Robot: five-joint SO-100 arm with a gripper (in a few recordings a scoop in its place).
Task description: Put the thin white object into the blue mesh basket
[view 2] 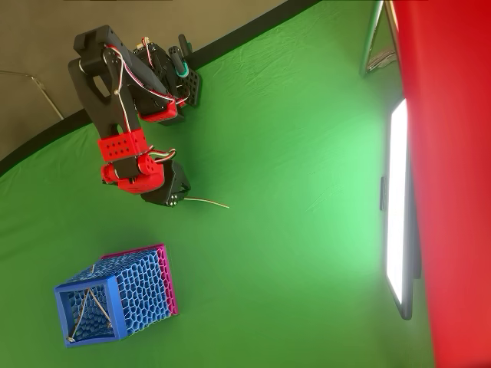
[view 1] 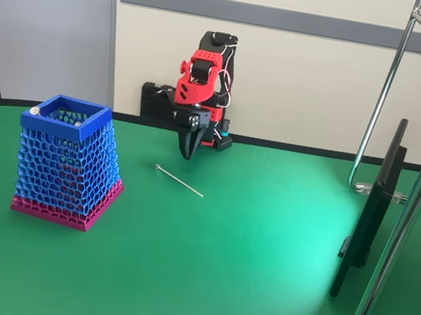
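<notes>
The thin white object (view 1: 179, 181) lies flat on the green table, its knob end pointing toward the basket; from overhead the thin white object (view 2: 207, 202) runs rightward out from under the gripper. My red and black gripper (view 1: 187, 154) hangs tip-down just above and behind the stick, its fingers together with nothing between them. Seen from above, the gripper (view 2: 173, 193) covers the stick's left end. The blue mesh basket (view 1: 60, 159) stands upright at the left, well apart from the gripper. The overhead view shows thin whitish sticks lying inside the basket (view 2: 138, 287).
A dark flat screen (view 1: 367, 221) stands on edge at the right, beside chrome stand poles (view 1: 412, 211). The screen (view 2: 399, 207) glows white from overhead, next to a large red surface (view 2: 453, 153). The arm's base (view 1: 221, 142) sits at the table's back edge.
</notes>
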